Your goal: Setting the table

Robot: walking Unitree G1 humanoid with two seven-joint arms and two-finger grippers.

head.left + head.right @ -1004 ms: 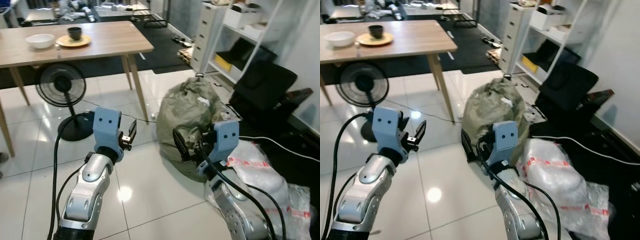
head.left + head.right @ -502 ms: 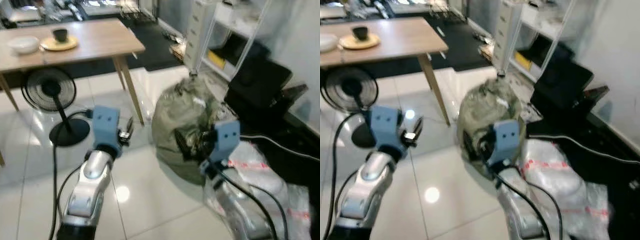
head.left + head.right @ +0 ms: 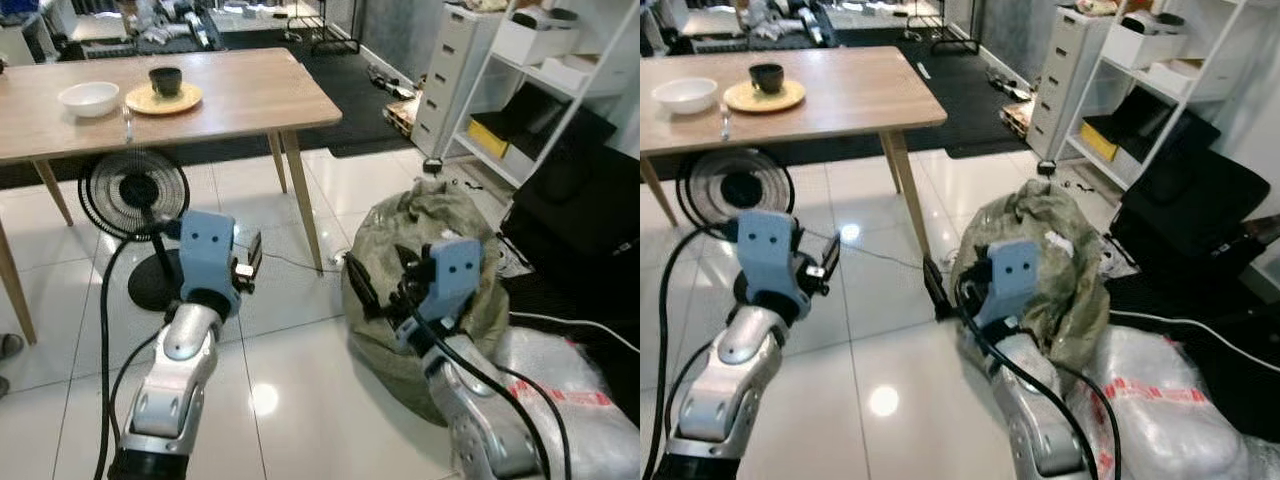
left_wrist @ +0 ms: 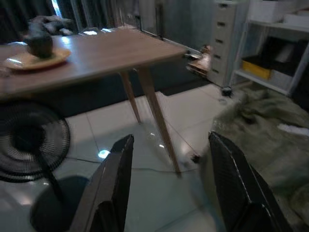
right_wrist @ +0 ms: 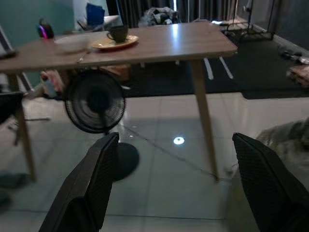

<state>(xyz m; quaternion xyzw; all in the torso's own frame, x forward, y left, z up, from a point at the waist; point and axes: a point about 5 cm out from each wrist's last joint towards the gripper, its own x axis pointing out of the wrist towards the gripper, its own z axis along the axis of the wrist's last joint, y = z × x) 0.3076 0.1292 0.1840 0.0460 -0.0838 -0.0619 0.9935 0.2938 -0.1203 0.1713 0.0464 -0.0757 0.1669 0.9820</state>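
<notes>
Compared with the frame one second earlier, the head camera has swung so that the wooden table (image 3: 230, 100) stands nearer the centre and the shelving sits further right; the objects themselves lie as they did, and both arms remain raised in front of the body. From left to right: on the near part of the table rest a white bowl (image 3: 88, 98), a small utensil (image 3: 127, 118) just beside it that is too small to identify, and a yellow plate (image 3: 163, 97) bearing a dark cup (image 3: 165, 79); this grouping reads as one place already laid. Below the table stands a black floor fan (image 3: 133, 195) on the tiled floor (image 3: 300, 370). The left gripper (image 3: 252, 262) is held level at mid-height, its fingers (image 4: 110, 186) spread and holding nothing, aimed toward the table leg. The right gripper (image 3: 380, 285) is likewise held forward with fingers (image 5: 94, 181) parted and empty, looking toward the table and fan. Both are probably carried this way for walking, well apart from any tableware, so the step in hand appears to be an approach to the table. Behind the right arm lies a grey-green sack (image 3: 440, 230), partly hidden by that arm; beyond it are a white drawer unit (image 3: 450, 70) and open shelves (image 3: 545, 90), cut off at the frame edge. Items on the far side of the room are too cluttered to make out.
</notes>
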